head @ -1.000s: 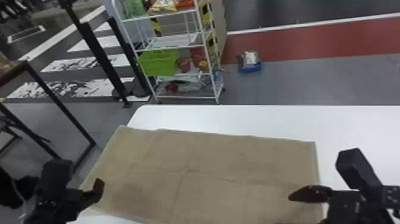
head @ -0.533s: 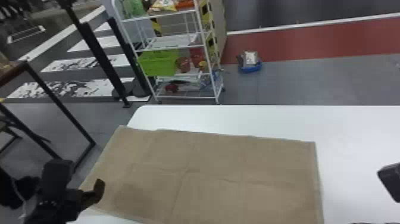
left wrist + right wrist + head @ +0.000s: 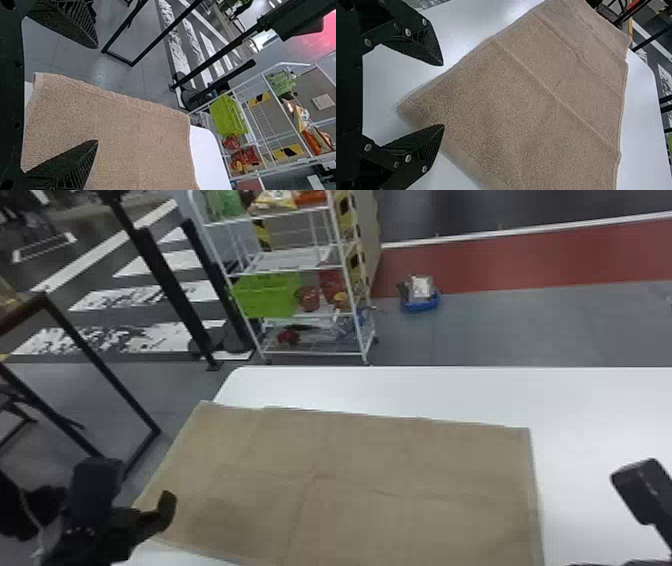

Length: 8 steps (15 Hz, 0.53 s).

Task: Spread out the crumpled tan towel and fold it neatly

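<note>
right gripper (image 3: 642, 490) drawn rightward past towel (image 3: 380, 470); towel spread on table (image 3: 590, 405); left gripper (image 3: 132, 487) held at left end; both finger pairs parted.

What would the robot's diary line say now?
rectangular tan cloth towel: spread flat, creased | white table: beneath | black left claw: open, empty | black right claw: open, empty, right of towel

Tan towel (image 3: 370, 480) — white table (image 3: 400, 387)

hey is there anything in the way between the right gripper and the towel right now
Nothing visible stands between the right gripper and the towel. The gripper's fingers are open, and the towel lies spread out on the white table.
</note>
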Available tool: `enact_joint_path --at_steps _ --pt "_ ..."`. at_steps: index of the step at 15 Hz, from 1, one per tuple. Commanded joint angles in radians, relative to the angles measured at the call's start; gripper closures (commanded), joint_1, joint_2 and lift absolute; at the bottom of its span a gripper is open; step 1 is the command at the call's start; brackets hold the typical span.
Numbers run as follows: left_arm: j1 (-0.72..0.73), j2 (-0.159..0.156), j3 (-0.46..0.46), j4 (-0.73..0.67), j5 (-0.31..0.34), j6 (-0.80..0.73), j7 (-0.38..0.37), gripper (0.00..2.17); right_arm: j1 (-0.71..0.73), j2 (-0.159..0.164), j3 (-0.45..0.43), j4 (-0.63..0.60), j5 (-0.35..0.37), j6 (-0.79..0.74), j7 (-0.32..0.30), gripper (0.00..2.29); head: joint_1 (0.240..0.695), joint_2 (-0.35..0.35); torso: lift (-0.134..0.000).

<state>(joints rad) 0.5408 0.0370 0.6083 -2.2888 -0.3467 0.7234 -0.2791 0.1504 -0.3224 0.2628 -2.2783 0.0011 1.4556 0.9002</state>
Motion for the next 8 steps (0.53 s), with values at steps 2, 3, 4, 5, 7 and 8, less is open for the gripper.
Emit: enact_joint_path --at_steps 2,3,4,5,7,8 --pt "0.001 0.001 0.008 0.000 0.000 0.000 -0.002 0.02 -0.017 -0.006 0.003 -0.001 0.003 0.056 0.002 0.40 0.695 0.350 -0.122" --pt "0.001 0.001 0.010 0.000 0.000 0.000 -0.002 0.02 -0.023 -0.013 0.004 -0.001 0.005 0.078 0.002 0.40 0.695 0.350 -0.122" --pt "-0.001 0.001 0.010 0.003 0.000 0.000 -0.003 0.02 -0.032 -0.017 0.010 -0.001 0.005 0.090 0.003 0.40 0.695 0.350 -0.122" --pt "0.001 0.003 0.011 0.005 0.000 -0.003 -0.003 0.02 -0.043 -0.017 0.024 -0.001 0.013 0.099 0.003 0.40 0.695 0.350 -0.122" --pt "0.001 0.003 0.011 0.005 0.000 -0.009 -0.003 0.02 -0.064 -0.018 0.061 0.003 0.050 0.105 0.002 0.40 0.695 0.350 -0.122" --pt "0.001 0.003 0.015 0.005 0.000 -0.015 -0.003 0.02 -0.081 -0.017 0.076 0.011 0.057 0.108 0.000 0.40 0.695 0.350 -0.122"
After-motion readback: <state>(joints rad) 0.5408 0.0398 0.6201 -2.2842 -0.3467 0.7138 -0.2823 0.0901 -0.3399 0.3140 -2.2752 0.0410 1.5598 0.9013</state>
